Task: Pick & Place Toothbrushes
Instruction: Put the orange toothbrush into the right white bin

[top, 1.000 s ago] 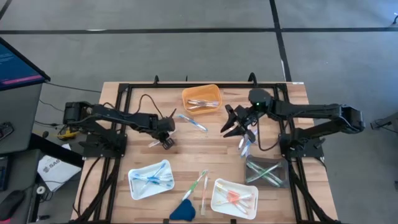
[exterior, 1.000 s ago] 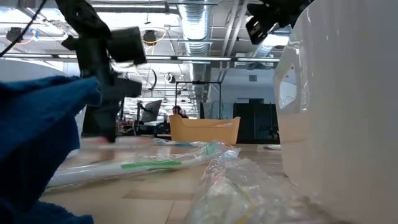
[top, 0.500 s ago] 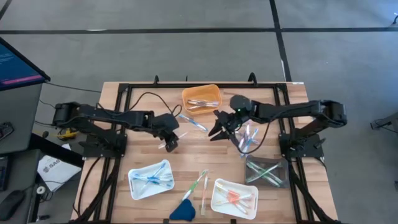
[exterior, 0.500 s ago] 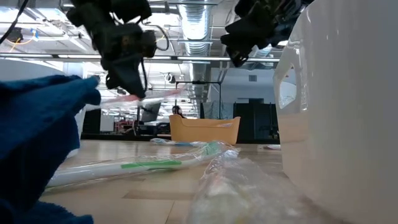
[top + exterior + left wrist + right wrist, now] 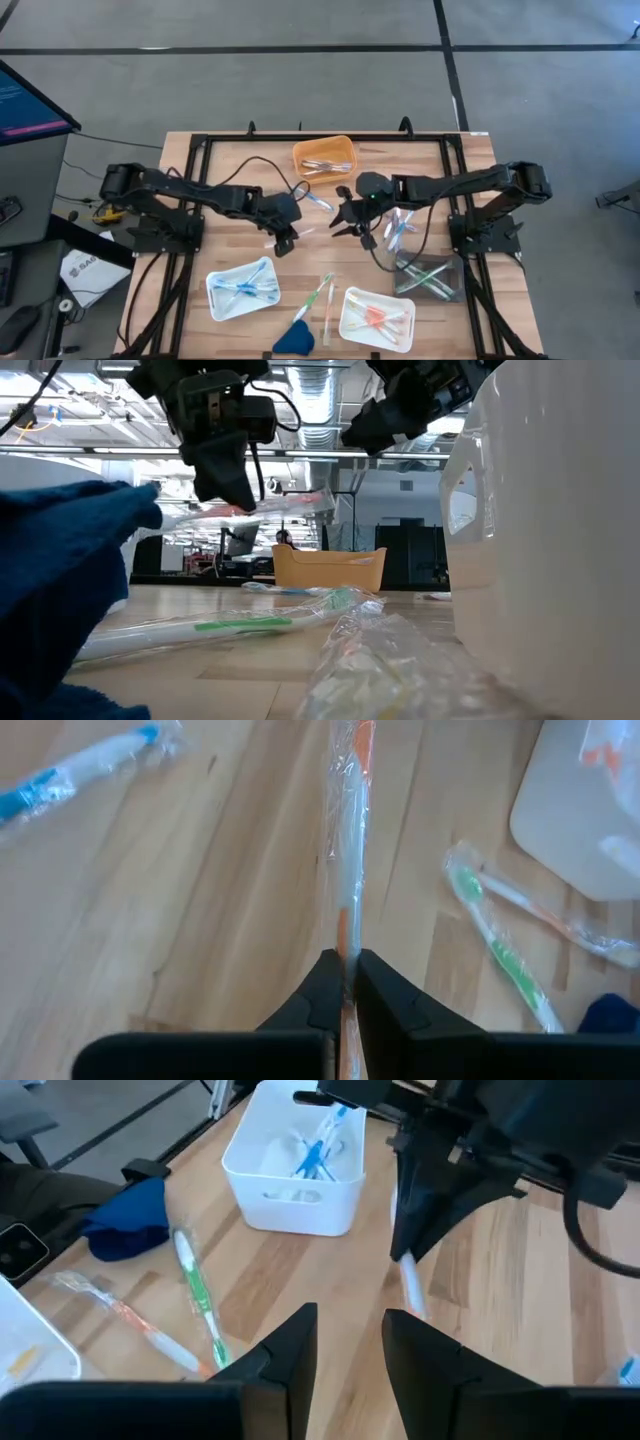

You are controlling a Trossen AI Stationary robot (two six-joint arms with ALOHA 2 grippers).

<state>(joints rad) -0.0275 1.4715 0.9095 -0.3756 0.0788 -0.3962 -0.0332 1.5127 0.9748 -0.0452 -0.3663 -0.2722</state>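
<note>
My left gripper (image 5: 285, 238) hangs above the table's middle, shut on a wrapped orange toothbrush (image 5: 275, 508). My right gripper (image 5: 346, 224) is open just to its right, fingers pointing at it with nothing between them (image 5: 345, 1342). A green toothbrush (image 5: 317, 293) and an orange one (image 5: 327, 312) lie flat on the wood near the front. A blue one (image 5: 310, 197) lies beside the orange tray (image 5: 323, 146). More toothbrushes (image 5: 397, 228) lie right of my right gripper. My left gripper pinches the wrapped orange toothbrush (image 5: 346, 942) between its two fingers, which slant down from the table's left. The fingers lie across it. Most of its length sticks out past the fingertips (image 5: 325, 970), about level toward the right. It is lifted clear of the table.
A white tray (image 5: 222, 296) with blue toothbrushes sits front left, a white tray (image 5: 352, 330) with orange ones front right, and a dark tray (image 5: 408, 266) with green ones at the right. A blue cloth (image 5: 295, 338) lies at the front edge. A black frame (image 5: 200, 150) borders the table.
My left gripper has risen from the table and gone toward the right, turning as it went; the orange toothbrush is lifted clear. My right gripper has come down and leftward, toward the left gripper, still open.
</note>
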